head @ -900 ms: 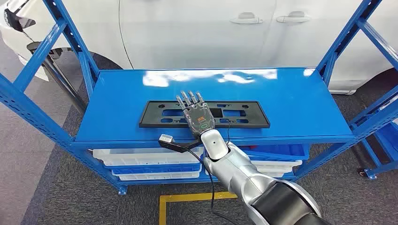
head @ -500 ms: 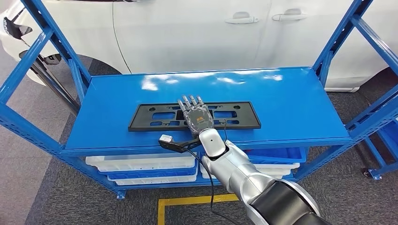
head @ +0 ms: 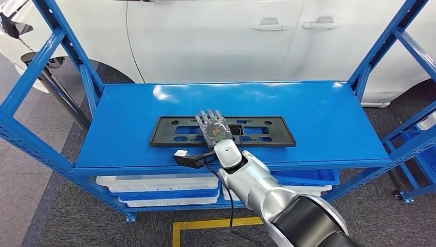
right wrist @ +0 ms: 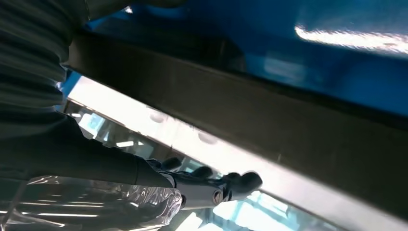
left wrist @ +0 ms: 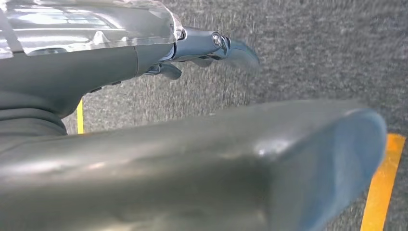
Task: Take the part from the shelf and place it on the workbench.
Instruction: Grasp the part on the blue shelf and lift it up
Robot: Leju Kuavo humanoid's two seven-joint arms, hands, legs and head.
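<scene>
Flat black rectangular plastic plate with slotted cut-outs (head: 222, 131) lies lengthwise near the front edge of the blue metal shelf (head: 319, 118), within reach; right hand (head: 215, 128) rests flat over its middle, fingers extended close together, nothing gripped yet, presumably preparing the pickup.

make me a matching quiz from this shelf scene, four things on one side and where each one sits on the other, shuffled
Things:
1. black plate
2. right hand
3. white bins
4. white car

Places:
A. behind the shelf
B. flat on the top board
C. on the level under the top board
D. over the middle of the plate

Pairs: 1-B, 2-D, 3-C, 4-A
</scene>
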